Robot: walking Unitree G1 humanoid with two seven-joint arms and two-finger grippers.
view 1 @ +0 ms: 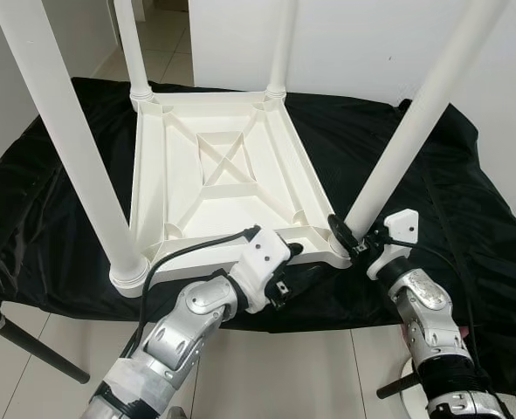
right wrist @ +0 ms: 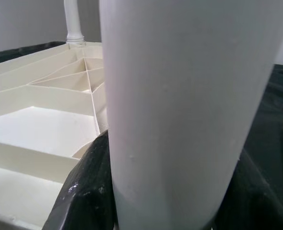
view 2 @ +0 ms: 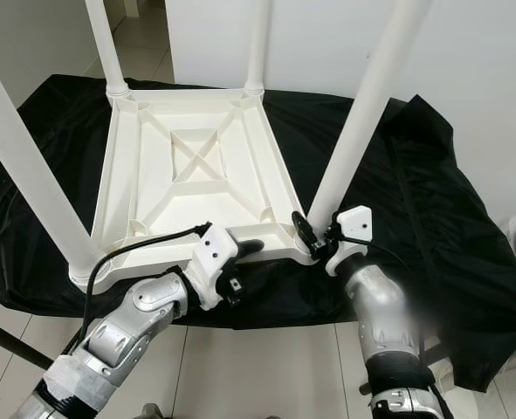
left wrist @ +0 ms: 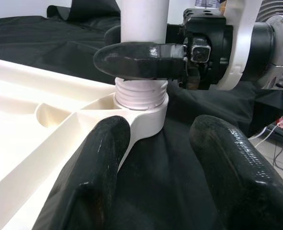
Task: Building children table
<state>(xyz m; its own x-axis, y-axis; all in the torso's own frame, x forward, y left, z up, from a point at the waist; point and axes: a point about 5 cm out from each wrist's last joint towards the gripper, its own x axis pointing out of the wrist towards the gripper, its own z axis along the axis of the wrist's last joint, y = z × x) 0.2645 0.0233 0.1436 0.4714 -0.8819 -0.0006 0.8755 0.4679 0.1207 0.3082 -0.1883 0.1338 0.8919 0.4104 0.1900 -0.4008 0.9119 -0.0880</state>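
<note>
While the white tabletop (view 1: 214,179) lies upside down on the black cloth (view 1: 467,209), your right gripper (view 1: 345,234) is clamped around the base of the leg (view 1: 415,122) at the tabletop's five o'clock corner, where bare threads show above the socket (left wrist: 148,117). Your left gripper (left wrist: 160,163) sits at the six o'clock edge, fingers (left wrist: 100,158) spread apart, holding nothing.

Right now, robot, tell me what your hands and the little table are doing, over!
Right gripper shut on near-right leg at its base. Left gripper open beside that corner socket. Table top upside down on black cloth, thread still showing. Nothing in the way.
</note>
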